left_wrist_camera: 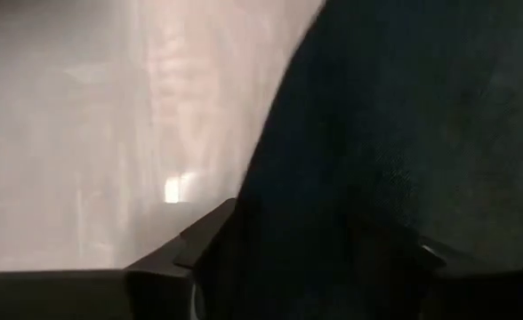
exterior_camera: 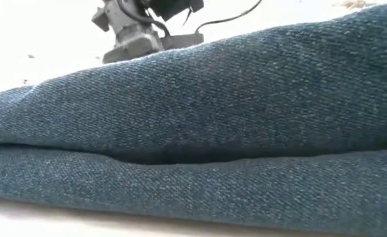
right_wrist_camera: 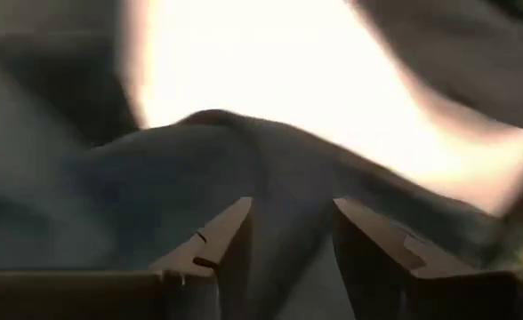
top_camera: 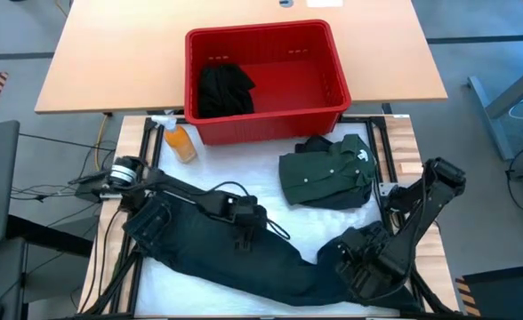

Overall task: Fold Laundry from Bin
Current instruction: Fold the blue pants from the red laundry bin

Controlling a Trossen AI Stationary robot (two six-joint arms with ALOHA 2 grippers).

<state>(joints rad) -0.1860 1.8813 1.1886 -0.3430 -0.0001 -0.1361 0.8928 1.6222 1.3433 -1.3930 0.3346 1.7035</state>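
A pair of dark blue jeans lies stretched across the near part of the table and fills the low view as the jeans. My left gripper is over their middle, fingers part open, with dark cloth between them. My right gripper is at their right end, part open. A dark green shirt lies folded in front of the red bin. A black garment lies in the bin's left half. My left gripper has jeans cloth between its part-open fingers; I cannot tell whether they touch it. My right gripper is over the jeans, its two fingers part open, coming from above and pointing steeply down. The cloth rises in a ridge toward the fingers; the rest lies on the table.
An orange spray bottle stands left of the bin's near corner. The tan table extends behind and beside the bin. A dark frame borders the white work surface.
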